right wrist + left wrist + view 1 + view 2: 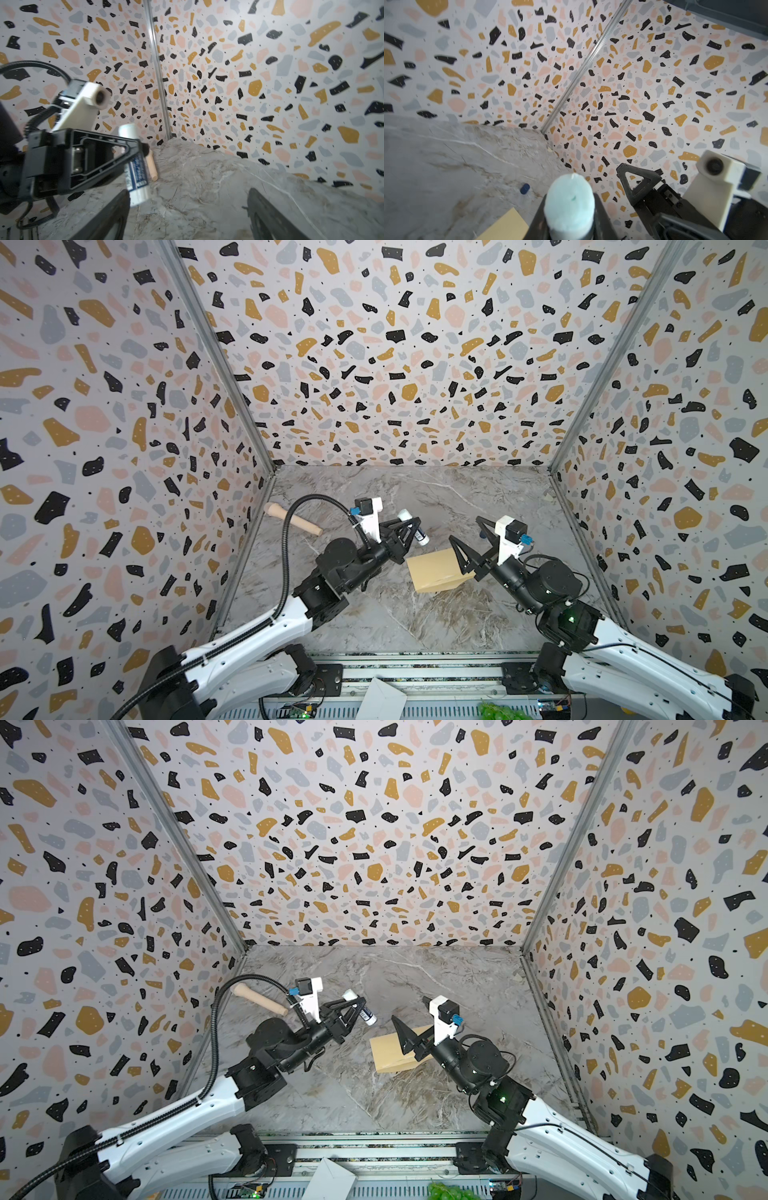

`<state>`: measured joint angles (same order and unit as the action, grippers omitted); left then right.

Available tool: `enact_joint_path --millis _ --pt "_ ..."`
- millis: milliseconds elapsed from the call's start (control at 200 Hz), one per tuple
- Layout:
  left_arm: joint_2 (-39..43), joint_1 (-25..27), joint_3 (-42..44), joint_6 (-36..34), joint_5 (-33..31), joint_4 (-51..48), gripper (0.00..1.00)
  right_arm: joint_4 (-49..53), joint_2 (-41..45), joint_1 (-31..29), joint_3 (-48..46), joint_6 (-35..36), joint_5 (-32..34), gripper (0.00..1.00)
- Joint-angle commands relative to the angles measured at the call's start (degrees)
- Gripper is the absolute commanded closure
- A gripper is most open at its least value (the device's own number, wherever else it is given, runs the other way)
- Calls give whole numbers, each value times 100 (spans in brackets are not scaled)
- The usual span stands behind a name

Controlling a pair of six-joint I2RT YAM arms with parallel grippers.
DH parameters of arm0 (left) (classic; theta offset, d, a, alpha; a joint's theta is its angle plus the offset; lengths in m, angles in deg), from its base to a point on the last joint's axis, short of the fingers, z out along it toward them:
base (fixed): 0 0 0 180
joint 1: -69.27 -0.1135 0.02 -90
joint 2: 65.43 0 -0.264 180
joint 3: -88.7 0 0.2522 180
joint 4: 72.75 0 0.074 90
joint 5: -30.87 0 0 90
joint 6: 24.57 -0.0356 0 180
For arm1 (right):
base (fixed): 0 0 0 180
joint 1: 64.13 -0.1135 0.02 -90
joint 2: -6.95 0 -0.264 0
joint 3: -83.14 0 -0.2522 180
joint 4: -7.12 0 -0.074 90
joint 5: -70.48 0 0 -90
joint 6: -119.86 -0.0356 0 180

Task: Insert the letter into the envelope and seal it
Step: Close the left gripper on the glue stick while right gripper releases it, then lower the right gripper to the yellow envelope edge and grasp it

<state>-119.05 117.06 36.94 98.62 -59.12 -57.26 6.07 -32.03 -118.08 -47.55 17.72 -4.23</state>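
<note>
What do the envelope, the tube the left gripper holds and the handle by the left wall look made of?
Envelope: matte tan kraft paper, seemingly; flat, with a creased edge. Tube: smooth, slightly glossy white plastic with a blue printed label; its pale blue-green tip looks waxy, likely glue. Handle: bare turned wood, pale tan, matte.

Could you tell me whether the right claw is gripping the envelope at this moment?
No, in the right wrist view the fingers of the right claw stand wide apart, with only table between them.
</note>
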Motion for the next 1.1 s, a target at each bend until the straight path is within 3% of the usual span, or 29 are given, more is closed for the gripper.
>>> enact_joint_path --millis 0,205,551,801,1096 --pt "276 2 360 -1818 -153 466 100 2235 118 25 104 -1436 725 11" --pt "495 2 676 -2638 41 645 100 3200 -49 29 -301 -3396 809 10" --pt "661 10 926 -3027 50 850 100 3241 -1484 31 -414 -5399 574 10" --pt "583 17 862 -3018 -79 649 100 3068 -2406 33 -233 -5881 270 12" --pt "574 27 860 -2919 -193 559 100 2476 -2697 274 -413 -5941 14 17"
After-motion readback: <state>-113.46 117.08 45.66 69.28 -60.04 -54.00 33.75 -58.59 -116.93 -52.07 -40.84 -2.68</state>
